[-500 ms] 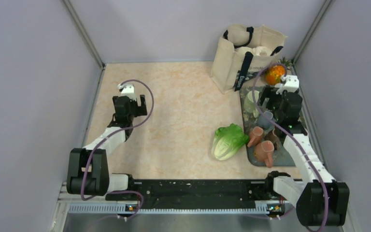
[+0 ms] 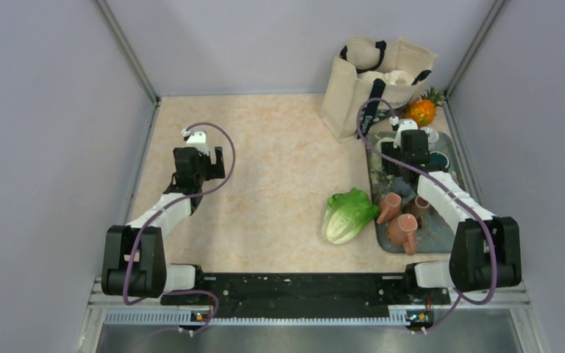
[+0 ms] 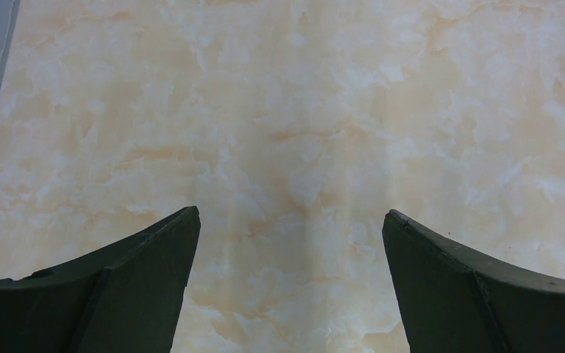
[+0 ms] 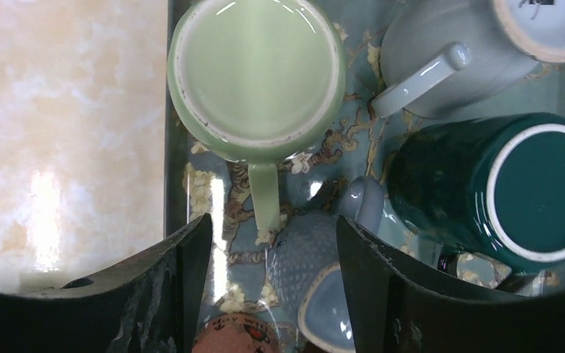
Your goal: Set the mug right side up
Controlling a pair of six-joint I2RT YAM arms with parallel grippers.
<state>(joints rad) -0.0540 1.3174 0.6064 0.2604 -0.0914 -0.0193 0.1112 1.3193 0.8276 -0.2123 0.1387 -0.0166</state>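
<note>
A patterned tray (image 4: 213, 184) holds several mugs. In the right wrist view a pale green mug (image 4: 254, 70) stands upside down, its base up and its handle pointing toward my fingers. A dark green mug (image 4: 500, 191) is base up at the right, and a grey mug (image 4: 441, 44) is at the top right. A blue textured mug (image 4: 309, 265) lies just below and between my fingers. My right gripper (image 4: 272, 220) (image 2: 403, 163) is open and empty above the tray. My left gripper (image 3: 290, 217) (image 2: 204, 163) is open over bare table.
Pink mugs (image 2: 401, 229) stand at the tray's near end. A lettuce (image 2: 349, 213) lies just left of the tray. A canvas tote bag (image 2: 375, 81) and an orange pineapple-like fruit (image 2: 419, 112) are at the back right. Side walls are close.
My right arm has come down and turned over the far part of the tray. The left arm has not moved.
</note>
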